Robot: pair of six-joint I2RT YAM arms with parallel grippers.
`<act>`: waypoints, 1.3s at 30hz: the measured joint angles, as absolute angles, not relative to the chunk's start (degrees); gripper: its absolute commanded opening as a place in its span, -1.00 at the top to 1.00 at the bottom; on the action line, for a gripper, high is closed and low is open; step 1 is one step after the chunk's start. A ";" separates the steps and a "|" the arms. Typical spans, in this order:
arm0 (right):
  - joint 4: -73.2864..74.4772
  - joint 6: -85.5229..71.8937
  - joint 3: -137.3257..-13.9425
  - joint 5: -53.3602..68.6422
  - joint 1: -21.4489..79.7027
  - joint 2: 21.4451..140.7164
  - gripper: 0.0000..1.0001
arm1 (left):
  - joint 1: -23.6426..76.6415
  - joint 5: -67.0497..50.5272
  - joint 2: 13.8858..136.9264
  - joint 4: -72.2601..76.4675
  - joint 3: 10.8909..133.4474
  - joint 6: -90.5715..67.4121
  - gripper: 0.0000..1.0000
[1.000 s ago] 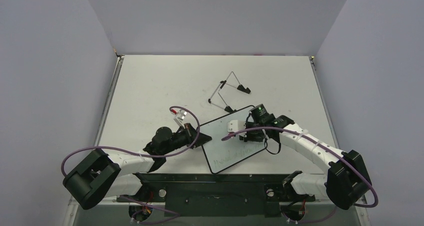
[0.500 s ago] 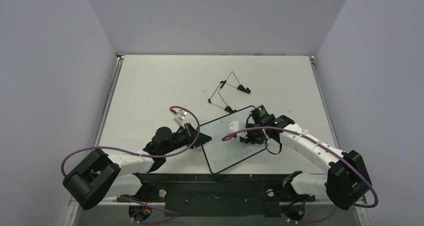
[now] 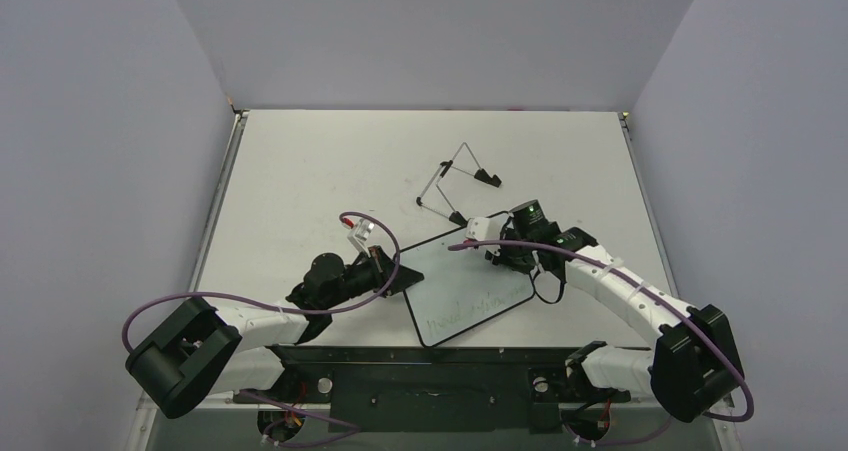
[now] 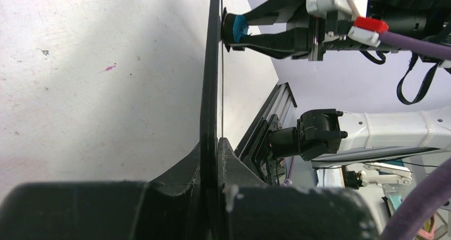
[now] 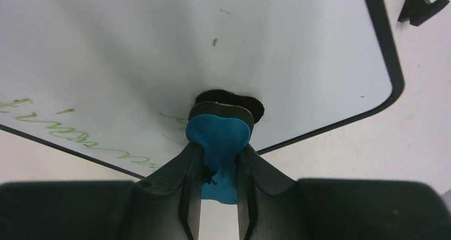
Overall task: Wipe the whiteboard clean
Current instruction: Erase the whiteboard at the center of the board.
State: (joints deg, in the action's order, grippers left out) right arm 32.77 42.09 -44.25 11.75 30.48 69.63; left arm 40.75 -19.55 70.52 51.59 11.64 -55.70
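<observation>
The right jaws, clenched on the eraser (image 5: 218,129), have slid it a little toward the far corner of the whiteboard (image 3: 470,283). The board sits at the front edge of the worktop (image 3: 300,171), its left edge pinched by the left jaws. The far half looks wiped. Green handwriting (image 3: 468,309), unreadable, remains along the near edge.
</observation>
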 measured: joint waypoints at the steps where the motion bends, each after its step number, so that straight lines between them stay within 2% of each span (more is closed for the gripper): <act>1: 32.58 42.11 -44.25 11.31 30.00 69.47 1.00 | 40.77 -19.70 70.52 51.59 11.64 -55.70 1.00; 15: 41.63 51.83 -44.05 20.03 33.78 68.64 1.00 | 40.77 -20.93 70.17 51.42 11.60 -55.42 1.00; 28: 35.09 44.14 -43.99 12.80 26.24 68.23 1.00 | 40.77 -21.10 69.97 51.40 11.57 -55.02 1.00; 39: 41.56 49.76 -43.99 19.94 31.40 68.49 1.00 | 40.71 -21.15 69.91 51.37 11.49 -55.02 1.00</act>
State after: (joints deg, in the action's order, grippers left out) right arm 41.56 49.76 -43.99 19.94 31.40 68.49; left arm 40.71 -21.15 69.91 51.37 11.49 -55.02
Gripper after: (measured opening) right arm 0.197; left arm 0.021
